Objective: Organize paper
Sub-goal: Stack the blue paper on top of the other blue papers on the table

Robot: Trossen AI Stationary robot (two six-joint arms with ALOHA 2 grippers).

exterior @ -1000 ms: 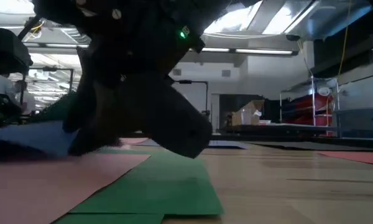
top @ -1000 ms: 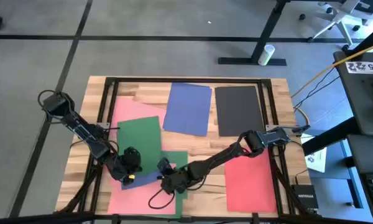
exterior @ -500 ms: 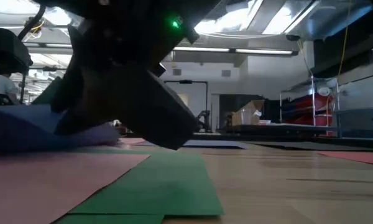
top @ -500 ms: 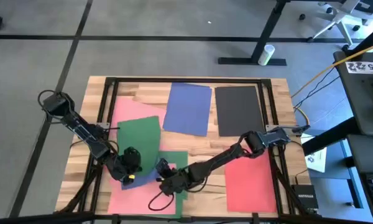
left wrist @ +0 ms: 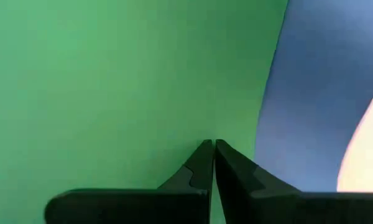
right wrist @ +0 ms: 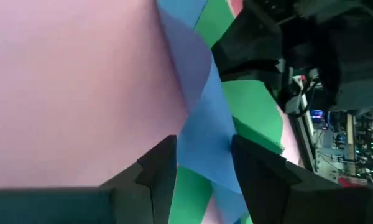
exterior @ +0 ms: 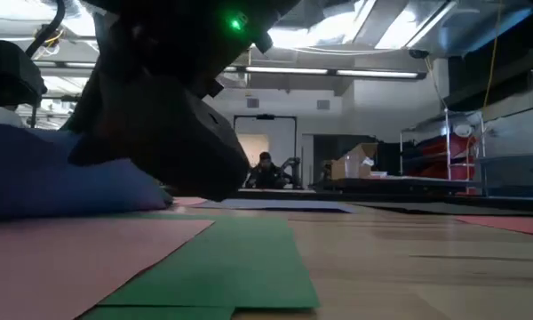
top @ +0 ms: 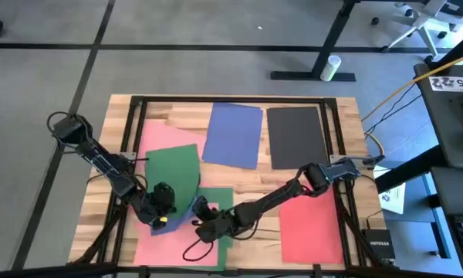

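Note:
Paper sheets lie spread over the wooden table. A green sheet (top: pixel 174 168) lies on a pink one (top: pixel 151 136). Under the green sheet's near end is a blue sheet (top: pixel 184 211), which bows up off the table (exterior: pixel 53 178). My left gripper (top: pixel 160 204) is shut, its tips down on the green sheet (left wrist: pixel 112 74). My right gripper (top: pixel 203 222) is open at the blue sheet's right side. The raised blue edge (right wrist: pixel 205 146) stands between its fingers. A second green sheet (top: pixel 222 198) lies under the right arm. My left gripper presses its shut fingertips (left wrist: pixel 205 155) down on the green sheet near its near edge (left wrist: pixel 193 124), coming from above; the sheet lies flat under them. My right gripper has the blue sheet's raised edge (right wrist: pixel 202 134) between its open fingers; whether a finger touches it I cannot tell.
Farther back lie another blue sheet (top: pixel 233 135) and a black sheet (top: pixel 297 137). A red sheet (top: pixel 312 228) covers the near right corner, and more pink (top: pixel 163 249) shows at the near edge. A dark frame (top: pixel 231 100) runs around the tabletop.
My right gripper has moved toward the table's left edge, closer to my left gripper. The blue sheet between them has bowed up higher off the table, while the part under the green sheet stays pinned.

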